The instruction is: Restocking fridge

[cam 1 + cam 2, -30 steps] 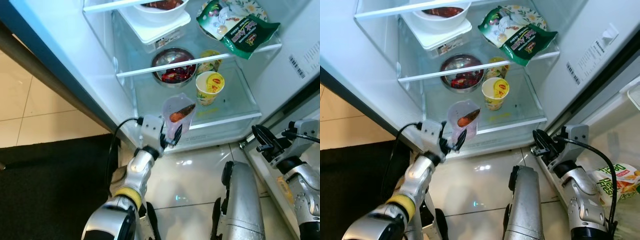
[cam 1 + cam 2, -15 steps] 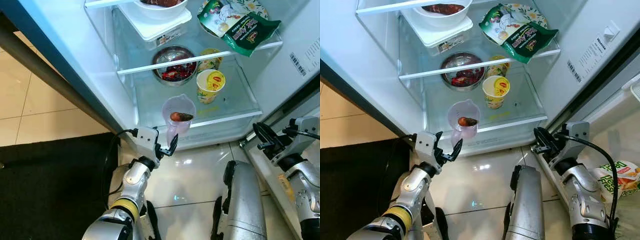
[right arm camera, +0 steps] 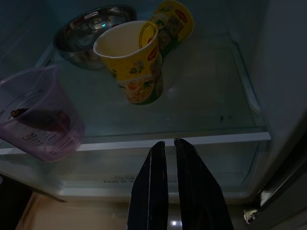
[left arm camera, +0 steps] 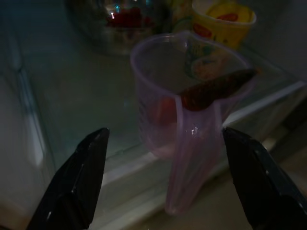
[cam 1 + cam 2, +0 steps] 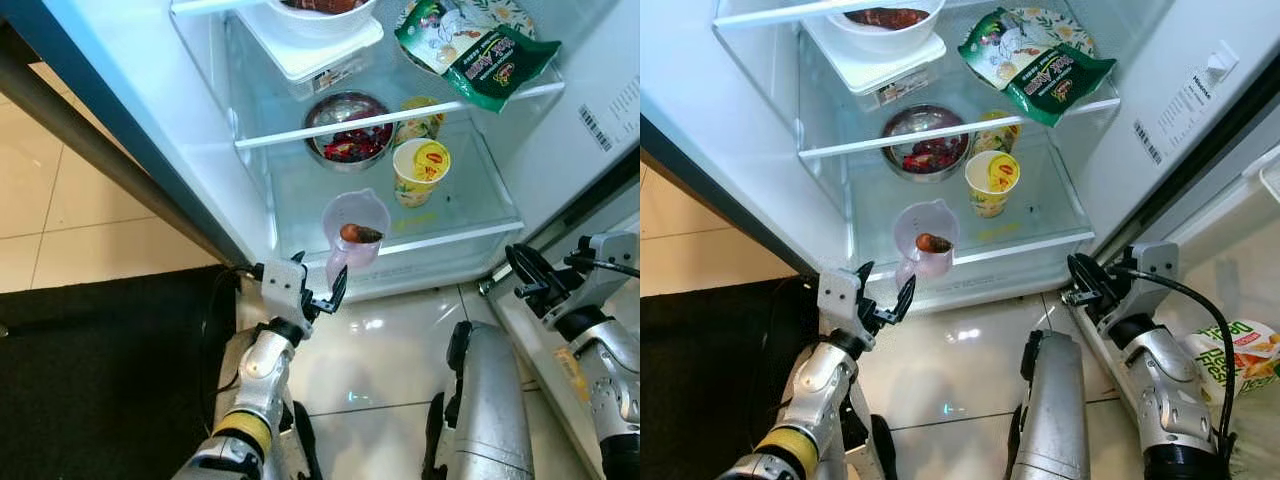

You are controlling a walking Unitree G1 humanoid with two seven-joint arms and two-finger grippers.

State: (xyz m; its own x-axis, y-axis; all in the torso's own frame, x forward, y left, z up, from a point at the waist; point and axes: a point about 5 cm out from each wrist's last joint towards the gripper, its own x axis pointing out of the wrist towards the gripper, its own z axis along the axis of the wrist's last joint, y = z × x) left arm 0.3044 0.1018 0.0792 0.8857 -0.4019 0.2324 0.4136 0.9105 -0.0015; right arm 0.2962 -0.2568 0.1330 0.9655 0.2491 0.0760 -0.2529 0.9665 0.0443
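Here the pale purple measuring cup (image 5: 355, 226), with a reddish piece of food inside, stands at the front edge of the fridge's lower glass shelf (image 5: 470, 205), just in front of the yellow cup (image 5: 420, 172). The left gripper (image 5: 318, 293) hovers just before it, fingers spread wide, holding nothing. The right gripper (image 5: 1081, 281) hangs low by the fridge's right side, fingers together.

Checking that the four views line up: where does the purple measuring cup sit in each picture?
Left eye view: purple measuring cup at the lower shelf's front edge, above the left gripper.
Right eye view: same spot.
Left wrist view: centre, framed by the black fingers.
Right wrist view: at the frame's edge.
Shared landmark: the yellow cup behind it.
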